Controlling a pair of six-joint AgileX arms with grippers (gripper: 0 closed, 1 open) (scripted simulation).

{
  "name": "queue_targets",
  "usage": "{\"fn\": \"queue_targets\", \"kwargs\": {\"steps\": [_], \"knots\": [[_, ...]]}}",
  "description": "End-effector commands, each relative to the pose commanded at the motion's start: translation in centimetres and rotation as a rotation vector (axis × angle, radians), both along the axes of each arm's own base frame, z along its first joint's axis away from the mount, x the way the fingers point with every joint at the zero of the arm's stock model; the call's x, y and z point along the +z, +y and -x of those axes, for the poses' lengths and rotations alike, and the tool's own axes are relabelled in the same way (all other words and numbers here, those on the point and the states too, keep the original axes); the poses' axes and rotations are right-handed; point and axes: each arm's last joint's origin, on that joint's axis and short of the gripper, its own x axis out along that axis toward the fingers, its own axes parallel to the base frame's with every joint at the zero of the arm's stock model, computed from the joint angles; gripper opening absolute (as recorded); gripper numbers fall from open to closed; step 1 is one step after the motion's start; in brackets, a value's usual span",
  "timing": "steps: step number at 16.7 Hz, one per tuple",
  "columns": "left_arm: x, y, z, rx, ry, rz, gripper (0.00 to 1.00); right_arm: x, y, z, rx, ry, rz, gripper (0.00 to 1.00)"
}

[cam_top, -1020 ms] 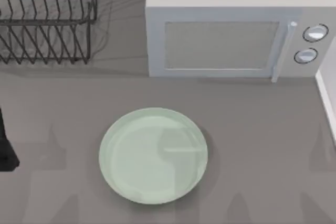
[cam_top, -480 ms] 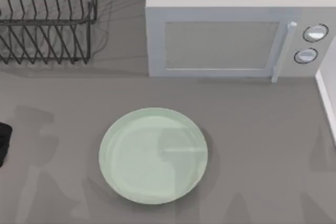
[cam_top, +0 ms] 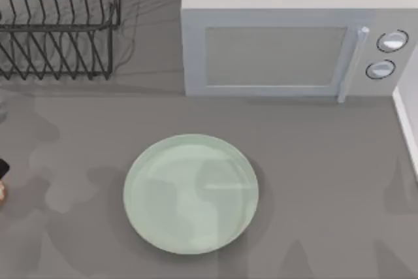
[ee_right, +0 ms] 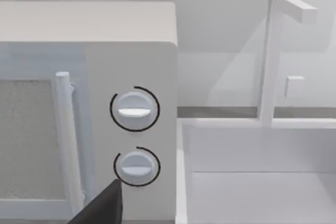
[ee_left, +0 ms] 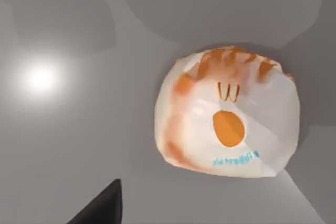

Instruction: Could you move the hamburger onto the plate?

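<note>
The hamburger [cam_top: 1, 191] and the left claw [cam_top: 2, 169] are all but cut off at the tabletop's left edge, the dish rack [cam_top: 59, 21] runs off far left, and the white sink [cam_top: 408, 122] off right.

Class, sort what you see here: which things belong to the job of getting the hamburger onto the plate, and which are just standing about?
Belong to the job:
- hamburger, on the table under the left wrist camera
- plate, mid-table, nothing on it

Just standing about:
- microwave, door closed
- wire dish rack
- white sink beside the microwave
</note>
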Motion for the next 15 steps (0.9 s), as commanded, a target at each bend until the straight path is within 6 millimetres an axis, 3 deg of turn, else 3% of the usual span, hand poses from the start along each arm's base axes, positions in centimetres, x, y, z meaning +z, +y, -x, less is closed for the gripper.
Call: {"fn": "queue_targets", "kwargs": {"steps": [5, 12, 15], "knots": [[-1.7, 1.2, -3.1, -0.083, 0.166, 0.021, 1.0, 0.0, 0.0, 0.0, 0.0, 0.0, 0.0, 1.0], [-1.9, 1.2, -3.2, -0.091, 0.173, 0.022, 1.0, 0.0, 0.0, 0.0, 0.0, 0.0, 0.0, 1.0], [-3.8, 1.3, -3.4, -0.088, 0.18, 0.024, 1.0, 0.0, 0.0, 0.0, 0.0, 0.0, 0.0, 1.0]]}}
